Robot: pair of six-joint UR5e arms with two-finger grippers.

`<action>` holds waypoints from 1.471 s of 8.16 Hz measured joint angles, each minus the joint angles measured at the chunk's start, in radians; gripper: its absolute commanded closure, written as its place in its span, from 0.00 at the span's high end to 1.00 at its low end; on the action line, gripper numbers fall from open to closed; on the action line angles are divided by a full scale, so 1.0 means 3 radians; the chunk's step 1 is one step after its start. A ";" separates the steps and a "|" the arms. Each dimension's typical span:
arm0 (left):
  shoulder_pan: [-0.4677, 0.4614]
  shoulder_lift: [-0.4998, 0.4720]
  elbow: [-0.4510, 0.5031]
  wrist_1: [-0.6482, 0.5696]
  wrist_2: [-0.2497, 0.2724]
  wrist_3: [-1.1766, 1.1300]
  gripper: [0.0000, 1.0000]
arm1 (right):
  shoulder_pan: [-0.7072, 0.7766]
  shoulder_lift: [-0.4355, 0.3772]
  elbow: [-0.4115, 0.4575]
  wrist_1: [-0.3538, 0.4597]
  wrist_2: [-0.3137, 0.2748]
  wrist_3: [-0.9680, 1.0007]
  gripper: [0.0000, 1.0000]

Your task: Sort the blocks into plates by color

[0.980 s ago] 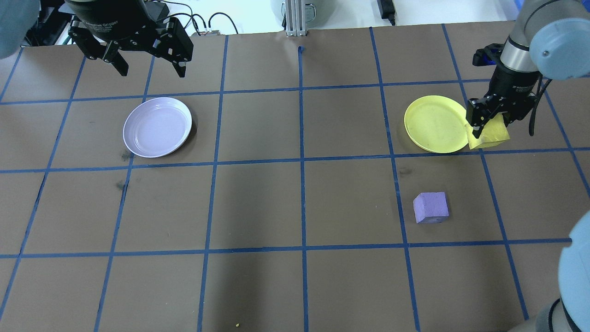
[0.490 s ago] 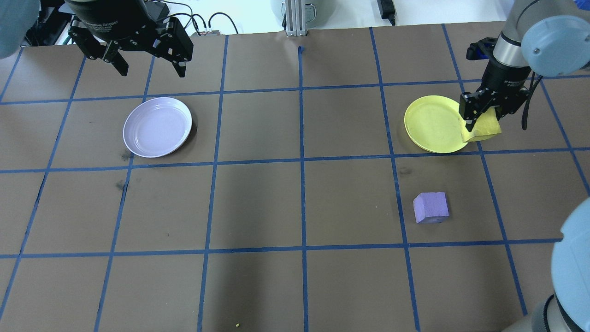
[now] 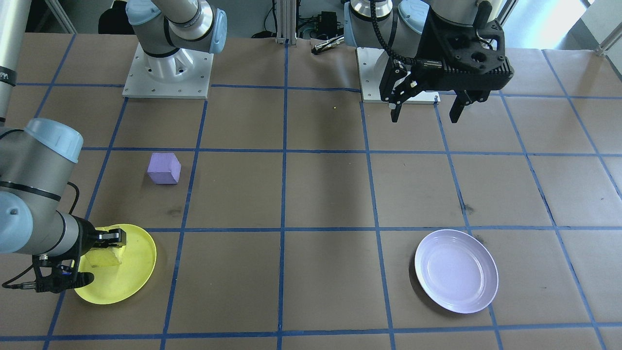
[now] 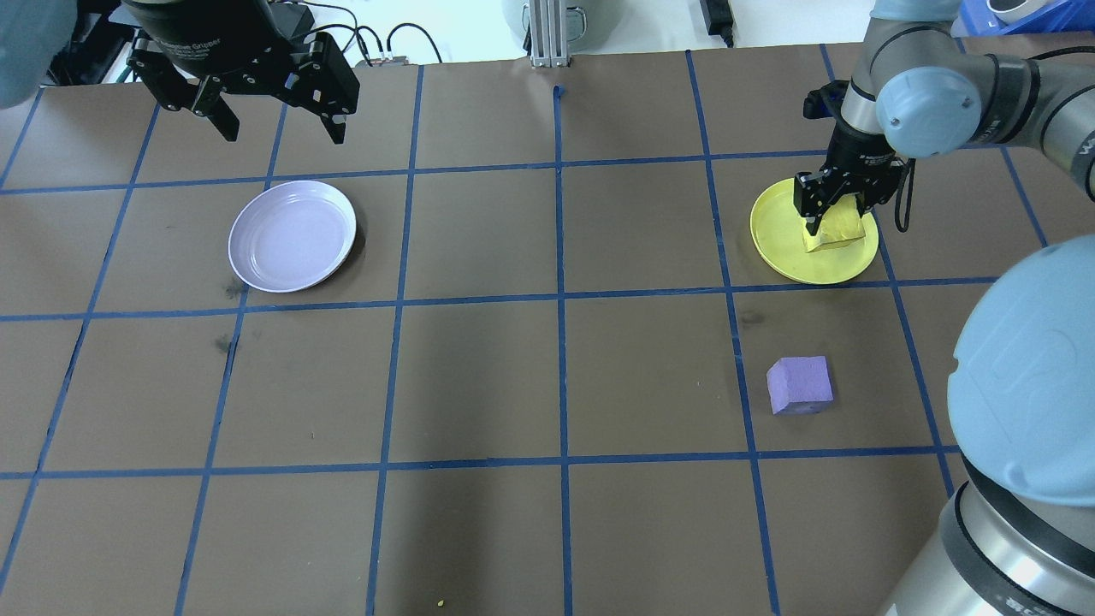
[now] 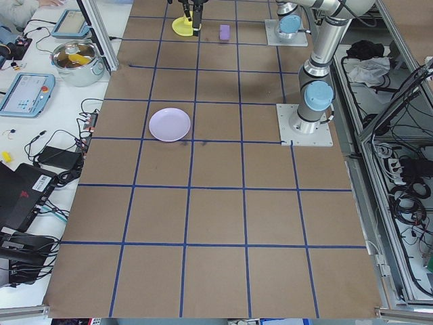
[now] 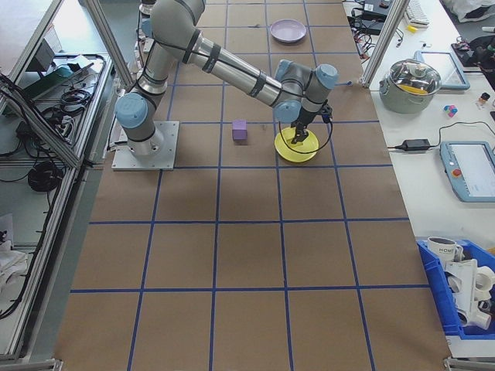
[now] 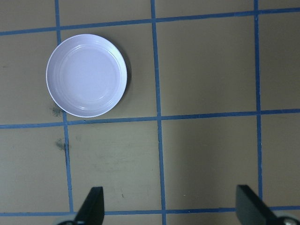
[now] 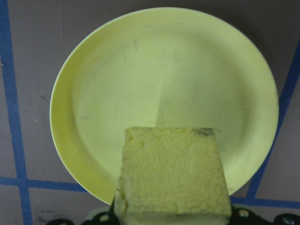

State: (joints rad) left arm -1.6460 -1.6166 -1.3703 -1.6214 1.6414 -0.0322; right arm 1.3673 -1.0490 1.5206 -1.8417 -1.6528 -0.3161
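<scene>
My right gripper (image 4: 834, 218) is opening to release the yellow block (image 4: 840, 231) over the right part of the yellow plate (image 4: 780, 239). In the right wrist view the rough yellow block (image 8: 172, 173) fills the lower middle, with the yellow plate (image 8: 164, 79) beneath it. Whether the block touches the plate I cannot tell. The light purple block (image 4: 800, 385) lies on the table, nearer the robot than that plate. The lavender plate (image 4: 292, 235) lies on the left with nothing in it. Beyond it, my left gripper (image 4: 272, 120) hangs open, holding nothing.
Blue tape lines cross the brown table in a grid. Cables and a metal post (image 4: 547, 34) sit past the far edge. A lidded pot (image 6: 416, 83) and a tablet (image 6: 472, 170) rest on the side bench beyond the table's far edge.
My right gripper has carried the yellow block leftward from beside the yellow plate's right rim to over the plate. The left arm has not moved.
</scene>
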 measured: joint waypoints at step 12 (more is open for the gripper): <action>0.0000 0.0001 0.0000 0.0000 -0.0003 0.0000 1.00 | 0.0024 -0.0526 0.0659 0.1372 0.0240 0.0164 1.00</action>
State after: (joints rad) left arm -1.6460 -1.6164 -1.3704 -1.6214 1.6405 -0.0322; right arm 1.3744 -1.2069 1.7183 -1.4299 -1.5808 -0.2669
